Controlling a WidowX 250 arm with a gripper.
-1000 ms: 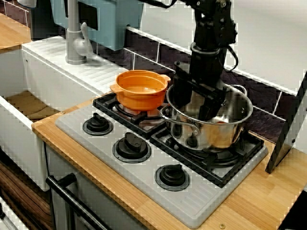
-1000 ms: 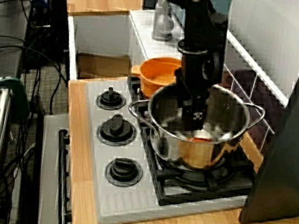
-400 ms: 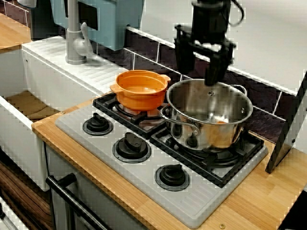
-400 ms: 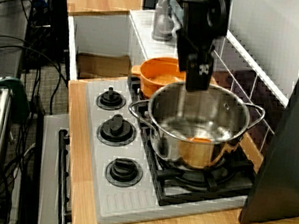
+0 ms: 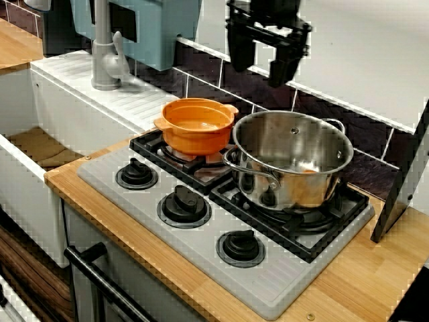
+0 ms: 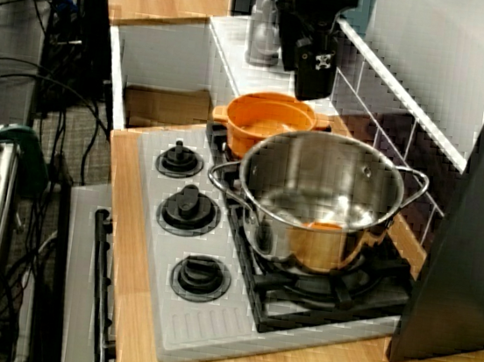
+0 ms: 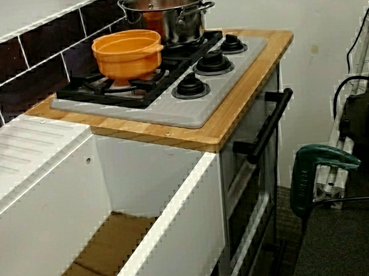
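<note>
My gripper hangs open and empty high above the stove, over the gap between the two pots. In the side view the gripper is above the orange pot's far rim. The steel pot stands on the right rear burner, and a small orange object lies on its bottom, also showing as the orange object in the side view. The orange pot sits on the left rear burner and touches nothing. The view from the sink end shows the steel pot and orange pot, but no gripper.
Three black knobs line the grey hob's front. A grey tap and a white sink lie to the left. A dark slanted panel leans at the right edge. A green clamp sits beside the oven handle.
My gripper has risen out of the steel pot and drifted up and left toward the tiled wall, still open. The orange object stays in the pot.
</note>
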